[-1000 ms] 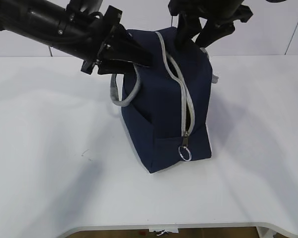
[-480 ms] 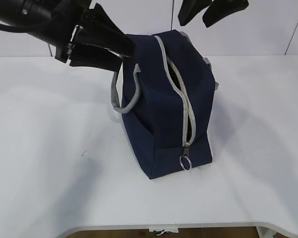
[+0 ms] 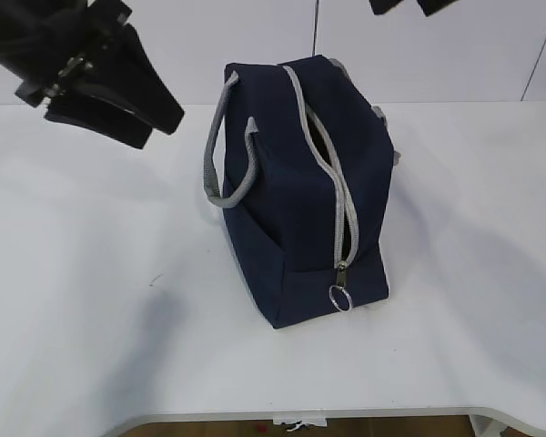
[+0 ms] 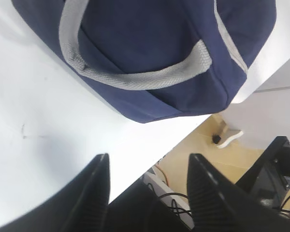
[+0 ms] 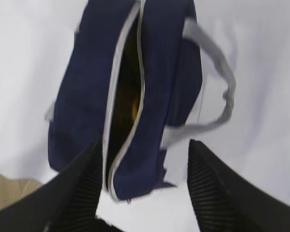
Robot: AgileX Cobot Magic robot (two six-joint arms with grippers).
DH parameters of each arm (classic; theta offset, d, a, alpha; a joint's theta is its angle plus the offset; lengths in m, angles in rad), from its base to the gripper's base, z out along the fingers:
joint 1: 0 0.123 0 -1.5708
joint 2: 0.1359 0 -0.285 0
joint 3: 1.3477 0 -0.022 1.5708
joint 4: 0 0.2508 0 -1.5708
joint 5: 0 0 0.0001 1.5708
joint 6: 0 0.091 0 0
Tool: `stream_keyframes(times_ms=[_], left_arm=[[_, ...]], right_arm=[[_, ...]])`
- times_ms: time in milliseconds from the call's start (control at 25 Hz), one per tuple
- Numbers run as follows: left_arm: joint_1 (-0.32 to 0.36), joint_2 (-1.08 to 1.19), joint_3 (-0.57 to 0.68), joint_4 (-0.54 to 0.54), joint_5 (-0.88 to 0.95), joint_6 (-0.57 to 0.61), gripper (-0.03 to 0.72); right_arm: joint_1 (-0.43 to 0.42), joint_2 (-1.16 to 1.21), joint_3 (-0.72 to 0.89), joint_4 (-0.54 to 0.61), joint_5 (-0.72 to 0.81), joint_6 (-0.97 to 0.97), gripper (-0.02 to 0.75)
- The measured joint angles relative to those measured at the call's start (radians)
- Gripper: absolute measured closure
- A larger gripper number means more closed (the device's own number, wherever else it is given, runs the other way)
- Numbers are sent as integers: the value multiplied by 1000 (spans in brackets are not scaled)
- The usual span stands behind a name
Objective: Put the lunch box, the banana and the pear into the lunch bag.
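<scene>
The lunch bag [image 3: 305,182] stands upright on the white bench [image 3: 91,300], its navy body boxy and its grey zipper [image 3: 332,173] parted along the top. The ring pull [image 3: 339,297] hangs at the near end of the zipper, low on the bag's front face.

The left end effector [image 3: 118,96] hangs in the air up and to the left of the bag, well apart from it, released and grasping nothing. From its wrist view the 2 ribbed fingers [image 4: 94,193] stand spread, with the bag's side and a grey handle [image 4: 135,77] ahead of them and the bench edge between.

The right end effector [image 3: 409,5] is above and behind the bag, at the top edge of the exterior view, where only its 2 dark fingertips show. It too is released and empty; in its wrist view the spread fingers [image 5: 79,193] frame the bag from above. Below it the zipper gap [image 5: 125,96] lies open, and something yellow [image 5: 134,110] shows inside the dark interior, too blurred to tell which fruit it is. The lunch box cannot be made out within the bag.

A second handle [image 5: 217,92] loops out on the bag's far side from this end effector's view.
</scene>
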State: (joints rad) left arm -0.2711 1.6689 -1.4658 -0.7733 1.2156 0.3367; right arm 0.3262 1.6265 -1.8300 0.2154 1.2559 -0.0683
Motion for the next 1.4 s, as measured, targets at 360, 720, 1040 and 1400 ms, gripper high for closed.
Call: stream_keyframes(times_ms=[360, 720, 1040, 1400], left_arm=[[0, -114, 0, 144, 12, -65, 301], [0, -119, 0, 146, 16, -67, 305], [0, -119, 0, 148, 18, -67, 306], [0, -119, 0, 218, 18, -67, 307]], right_arm=[[0, -383, 578, 0, -411, -73, 301], [0, -469, 748, -10, -644, -82, 302], [66, -469, 838, -27, -863, -274, 302], [249, -553, 1151, -27, -1220, -291, 302]])
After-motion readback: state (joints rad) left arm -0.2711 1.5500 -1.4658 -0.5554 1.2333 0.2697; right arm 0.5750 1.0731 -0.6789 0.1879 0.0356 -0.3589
